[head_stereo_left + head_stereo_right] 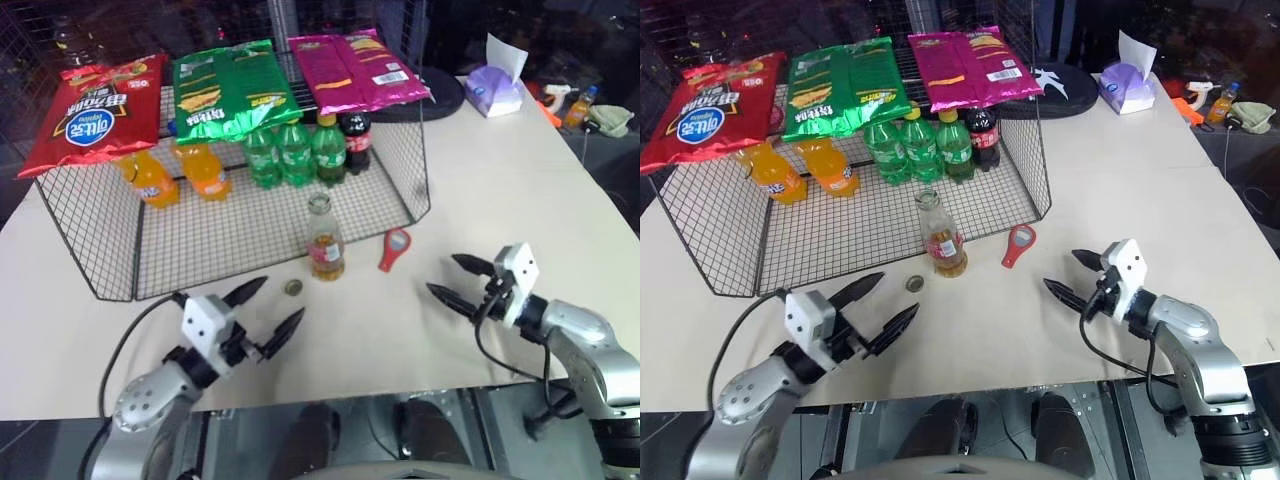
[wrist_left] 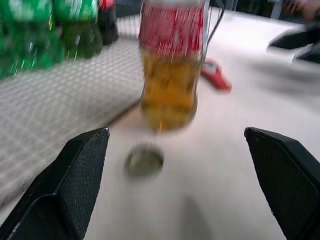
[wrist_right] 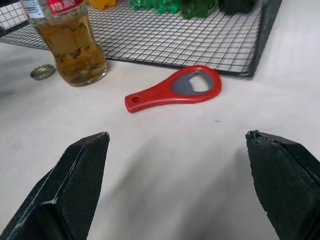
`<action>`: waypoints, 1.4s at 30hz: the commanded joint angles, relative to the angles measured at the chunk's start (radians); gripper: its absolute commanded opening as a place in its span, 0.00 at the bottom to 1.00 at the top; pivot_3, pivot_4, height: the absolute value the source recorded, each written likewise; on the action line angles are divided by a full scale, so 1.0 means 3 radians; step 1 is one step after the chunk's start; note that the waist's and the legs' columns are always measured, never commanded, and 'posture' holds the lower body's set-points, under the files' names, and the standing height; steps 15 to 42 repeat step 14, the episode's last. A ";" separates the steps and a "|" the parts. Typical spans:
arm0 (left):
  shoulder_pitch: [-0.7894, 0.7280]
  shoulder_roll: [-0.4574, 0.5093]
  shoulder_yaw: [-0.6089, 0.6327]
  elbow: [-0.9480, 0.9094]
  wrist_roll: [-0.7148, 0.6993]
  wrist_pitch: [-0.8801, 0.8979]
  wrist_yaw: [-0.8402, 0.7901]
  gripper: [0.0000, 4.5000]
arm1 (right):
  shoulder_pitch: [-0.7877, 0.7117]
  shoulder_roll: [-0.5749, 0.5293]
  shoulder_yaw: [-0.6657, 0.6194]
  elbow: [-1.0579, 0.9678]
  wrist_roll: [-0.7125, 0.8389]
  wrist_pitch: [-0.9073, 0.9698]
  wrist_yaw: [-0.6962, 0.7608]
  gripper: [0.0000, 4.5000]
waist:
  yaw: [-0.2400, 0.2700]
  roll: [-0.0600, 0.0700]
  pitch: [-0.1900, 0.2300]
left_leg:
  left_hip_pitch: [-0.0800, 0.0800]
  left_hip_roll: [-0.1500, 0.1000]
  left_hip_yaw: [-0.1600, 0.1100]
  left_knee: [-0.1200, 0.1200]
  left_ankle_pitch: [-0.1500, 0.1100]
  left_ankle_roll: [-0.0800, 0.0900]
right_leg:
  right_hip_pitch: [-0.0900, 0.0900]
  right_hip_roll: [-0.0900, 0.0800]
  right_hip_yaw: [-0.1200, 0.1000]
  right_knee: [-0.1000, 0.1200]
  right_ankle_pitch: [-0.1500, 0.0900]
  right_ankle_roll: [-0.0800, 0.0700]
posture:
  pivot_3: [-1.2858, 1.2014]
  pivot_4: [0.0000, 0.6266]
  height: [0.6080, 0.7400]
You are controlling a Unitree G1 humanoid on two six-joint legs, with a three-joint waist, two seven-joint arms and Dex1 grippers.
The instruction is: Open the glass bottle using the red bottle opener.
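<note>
Glass bottle point(image 1: 325, 243) upright mid-table, just outside wire rack point(image 1: 100, 250) front edge; neck bare, gold cap point(image 1: 293, 287) lying beside it. Red bottle opener point(image 1: 394, 247) flat nearby, untouched. Left gripper point(image 1: 271, 315) and right gripper point(image 1: 450, 281) both spread wide, empty, near front edge. Judged: opening done; next move only retreat.

Three snack bags: one red point(image 1: 93, 110), one green point(image 1: 232, 87), one pink point(image 1: 358, 68). Two orange soda bottles point(image 1: 150, 178). Three green plastic bottles point(image 1: 294, 150). One dark cola bottle point(image 1: 357, 140). One glass bottle point(image 1: 325, 238), one loose gold cap point(image 1: 293, 287), one red bottle opener point(image 1: 393, 247), one wire rack point(image 1: 400, 190), one tissue box point(image 1: 495, 92).
</note>
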 commanded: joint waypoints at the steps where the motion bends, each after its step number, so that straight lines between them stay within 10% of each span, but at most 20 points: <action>1: 0.0160 0.0088 0.0264 0.0036 -0.0109 -0.0007 -0.0087 1.00 | 0.0180 -0.0089 -0.0198 0.0084 0.0080 -0.0290 0.0285 0.98 | 0.0003 0.0000 0.0000 | 0.0000 0.0000 -0.0001 0.0000 -0.0002 0.0004 | 0.0001 0.0000 -0.0001 -0.0001 0.0000 0.0000 | 0.52 0.24 1.00; 42: 0.0366 -0.0002 0.0334 0.0179 0.0110 -0.0053 0.0050 1.00 | 0.0416 -0.0147 -0.0296 0.0555 -0.0037 -0.0940 0.0643 0.98 | 0.0002 0.0000 0.0001 | 0.0014 0.0002 0.0004 0.0000 -0.0005 0.0008 | 0.0012 0.0000 0.0003 0.0001 0.0000 0.0000 | 0.52 0.24 1.00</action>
